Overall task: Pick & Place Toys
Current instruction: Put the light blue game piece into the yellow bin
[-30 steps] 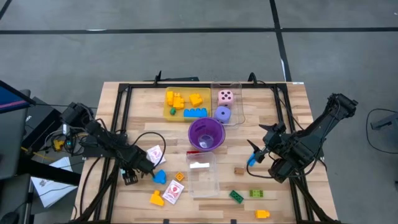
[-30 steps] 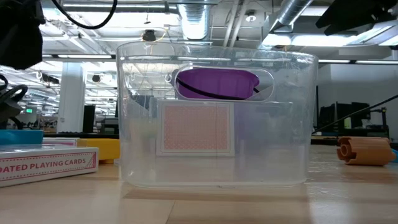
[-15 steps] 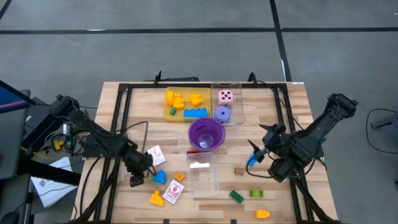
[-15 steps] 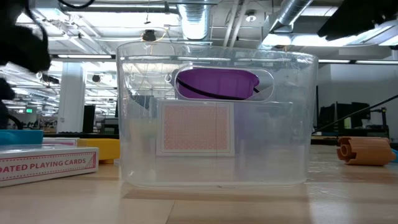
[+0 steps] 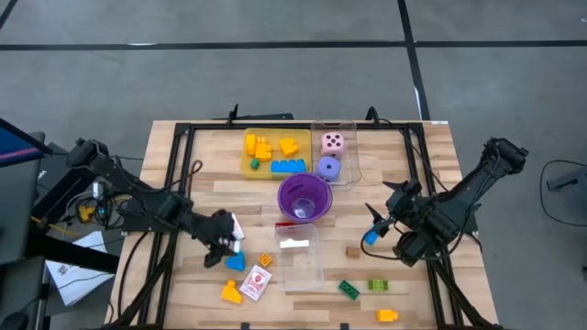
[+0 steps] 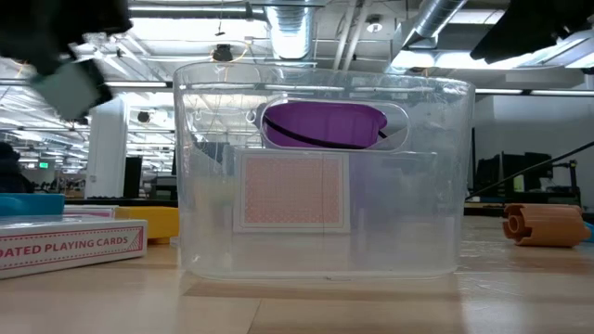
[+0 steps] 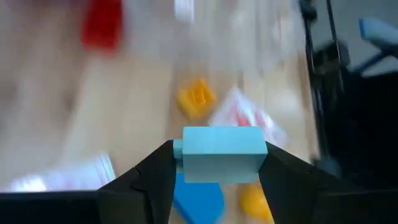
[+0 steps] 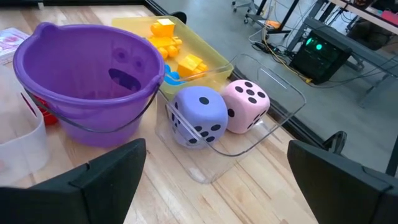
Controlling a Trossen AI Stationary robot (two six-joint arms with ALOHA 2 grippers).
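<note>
**Left claw lifts a light-blue brick over the front-left of the table**

Left gripper [image 7: 214, 163] pinches a pale blue brick [image 7: 221, 154] between its fingers, squarely across the block's ends, above the front-left boards. Under it sit a darker blue piece [image 5: 236, 261], a yellow brick [image 5: 230, 292] and a card pack [image 5: 257, 279]; another pack [image 5: 229, 225] lies just beside the claw. Open wood lies to its left, out to the black frame rail [image 5: 171, 183].

Centre is crowded: clear tray [image 5: 299, 258] in front, purple cup [image 5: 304, 197] behind it, then the yellow tray [image 5: 275, 152] of bricks and a clear tray [image 5: 337, 151] holding pink die [image 5: 333, 142] and purple die [image 5: 328, 167].

Right gripper [image 5: 371, 236] hangs spread wide and empty over the right side, a blue piece on the boards beneath. Green bricks [image 5: 348, 290] and an orange one [image 5: 387, 315] lie near the front edge.
</note>
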